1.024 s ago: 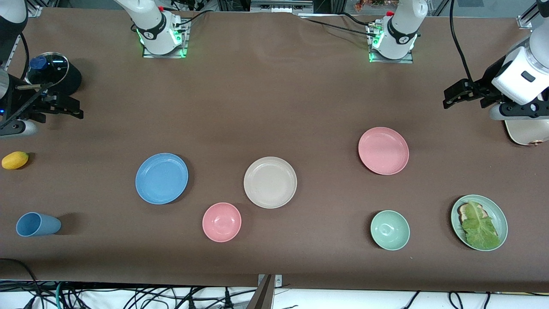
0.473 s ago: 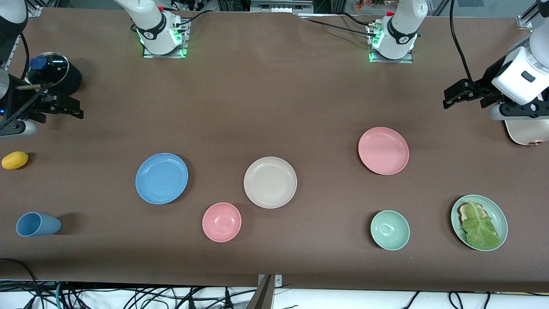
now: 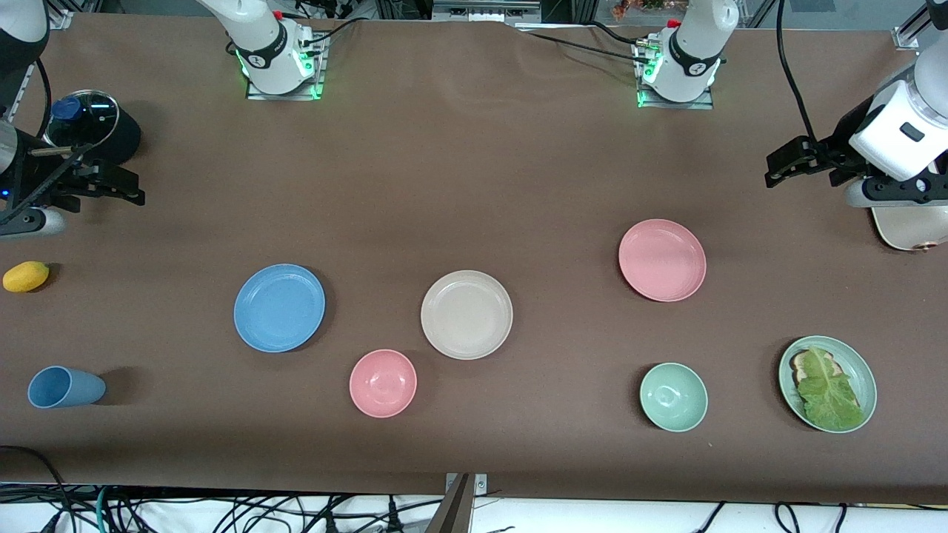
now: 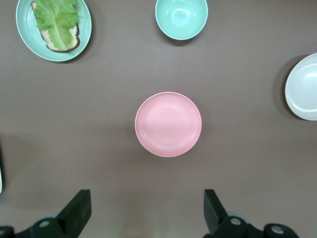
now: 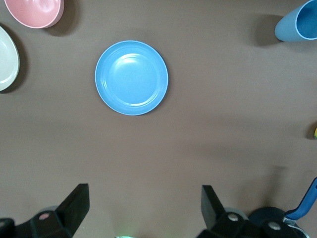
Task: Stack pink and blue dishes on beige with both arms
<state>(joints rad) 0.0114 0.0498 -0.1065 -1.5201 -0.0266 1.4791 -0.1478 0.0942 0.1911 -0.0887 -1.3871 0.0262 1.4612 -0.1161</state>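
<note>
The beige plate (image 3: 466, 314) lies mid-table. The blue plate (image 3: 279, 307) lies beside it toward the right arm's end, and the pink plate (image 3: 662, 260) toward the left arm's end, a little farther from the front camera. My left gripper (image 3: 789, 161) hangs open and empty over bare cloth beside the toaster. In the left wrist view the left gripper (image 4: 146, 196) has the pink plate (image 4: 168, 124) well apart from it. My right gripper (image 3: 126, 186) hangs open and empty beside the black pot. The right wrist view shows the right gripper (image 5: 144, 191) apart from the blue plate (image 5: 131, 78).
A pink bowl (image 3: 383, 383) sits just nearer the front camera than the beige plate. A green bowl (image 3: 673, 397) and a green plate (image 3: 865, 370) with lettuce on toast sit toward the left arm's end. A cream toaster (image 3: 900, 229), blue cup (image 3: 65, 387), yellow fruit (image 3: 26, 276) and lidded black pot (image 3: 92, 129) stand at the ends.
</note>
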